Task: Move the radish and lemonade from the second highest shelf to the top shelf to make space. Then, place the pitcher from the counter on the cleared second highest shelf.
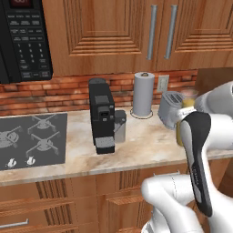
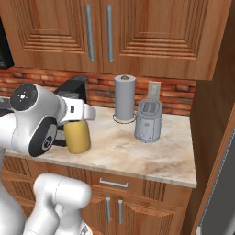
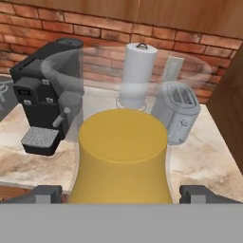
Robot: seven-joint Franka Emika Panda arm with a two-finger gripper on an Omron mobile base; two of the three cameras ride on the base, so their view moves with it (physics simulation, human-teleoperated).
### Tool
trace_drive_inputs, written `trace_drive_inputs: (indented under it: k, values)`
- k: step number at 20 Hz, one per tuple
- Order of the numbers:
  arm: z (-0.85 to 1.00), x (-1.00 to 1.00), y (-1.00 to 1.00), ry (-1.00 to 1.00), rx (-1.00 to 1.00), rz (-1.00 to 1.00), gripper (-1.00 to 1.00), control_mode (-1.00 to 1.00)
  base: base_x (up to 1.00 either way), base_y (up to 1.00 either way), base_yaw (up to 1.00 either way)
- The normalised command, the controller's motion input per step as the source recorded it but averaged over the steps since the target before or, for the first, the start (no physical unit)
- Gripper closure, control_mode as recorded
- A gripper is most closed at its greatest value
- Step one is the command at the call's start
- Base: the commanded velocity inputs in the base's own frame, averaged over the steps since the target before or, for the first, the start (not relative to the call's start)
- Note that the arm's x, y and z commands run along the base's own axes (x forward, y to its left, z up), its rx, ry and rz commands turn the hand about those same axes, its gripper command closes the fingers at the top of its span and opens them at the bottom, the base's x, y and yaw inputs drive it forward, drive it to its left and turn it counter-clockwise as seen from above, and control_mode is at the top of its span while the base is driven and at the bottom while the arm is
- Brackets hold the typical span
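With its jaws spread wide to either side of the pitcher [image 3: 122, 156], the claw [image 3: 121, 193] brackets it around the upper middle of the body without clamping yet. The pitcher stands upright on the table [image 2: 151, 156], left of the toaster [image 2: 148, 120], near the front edge, presumably for an easy side grasp.

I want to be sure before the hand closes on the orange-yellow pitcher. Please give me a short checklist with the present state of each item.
1. Hand open: ok, the dark fingertips stand wide apart.
2. Orange-yellow pitcher between the fingertips: ok, one tip on each side in the hand view.
3. Fingertips touching the pitcher: cannot tell.
4. Pitcher upright on the beige marbled counter: ok.
5. Grey metal toaster and grey paper towel roll apart from the pitcher: ok.
6. Black coffee machine apart from the pitcher: ok, it stands off to one side.
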Motion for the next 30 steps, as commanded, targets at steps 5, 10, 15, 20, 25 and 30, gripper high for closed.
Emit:
trace_drive_inputs:
  k: [5, 10, 15, 20, 25, 30]
  values:
    - [-0.12, -0.15, 0.36, 0.05, -0.06, 0.05, 1.00, -1.00, 0.00, 0.00, 0.00]
    - [-0.14, 0.00, 0.34, 0.02, -0.04, 0.04, 1.00, -1.00, 0.00, 0.00, 0.00]
    - [-0.04, 0.06, 0.23, 0.00, -0.02, 0.00, 1.00, -1.00, 0.00, 0.00, 0.00]
    - [0.00, 0.01, 0.01, 0.00, 0.00, 0.00, 1.00, 1.00, -0.05, 0.00, 0.00]
    - [0.00, 0.00, 0.00, 0.00, 0.00, 0.00, 1.00, 1.00, -0.72, 0.00, 0.00]
    - [0.00, 0.00, 0.00, 0.00, 0.00, 0.00, 1.00, 1.00, -1.00, -0.01, 0.00]
